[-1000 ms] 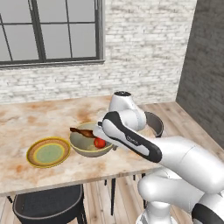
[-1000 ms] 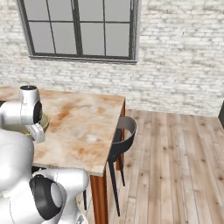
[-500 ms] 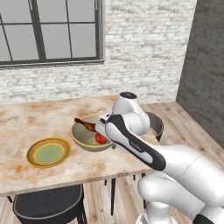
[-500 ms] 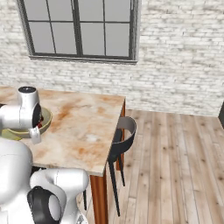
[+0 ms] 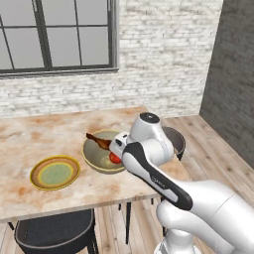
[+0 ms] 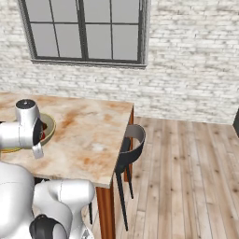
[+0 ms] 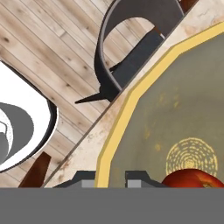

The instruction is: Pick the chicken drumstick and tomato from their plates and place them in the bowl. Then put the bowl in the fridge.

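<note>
The olive-tan bowl [image 5: 97, 154] hangs just above the table [image 5: 44, 134], tilted a little. Across its far rim lies the dark reddish-brown chicken drumstick [image 5: 98, 142], and the red tomato [image 5: 115, 158] sits inside right of the middle. My gripper [image 5: 114, 149] is shut on the bowl's right rim. In the hand view the gripper [image 7: 111, 177] has the bowl's yellow edge [image 7: 131, 100] between its two fingertips [image 7: 85, 177], with the tomato [image 7: 192, 179] at the lower right. One yellow-rimmed plate [image 5: 54, 172] lies bare to the left of the bowl. The fridge is out of view.
A dark chair [image 5: 174, 141] stands at the table's right end, behind my arm, and another chair [image 5: 54, 233] is tucked under the near edge. In the right base view that chair [image 6: 130, 149] sits beside the table's corner, with wooden floor [image 6: 186, 177] beyond.
The bowl, held at its rim, has risen off the table and drifted slightly to the right, toward me, carrying the drumstick and tomato. The yellow-rimmed plate has stayed put.
</note>
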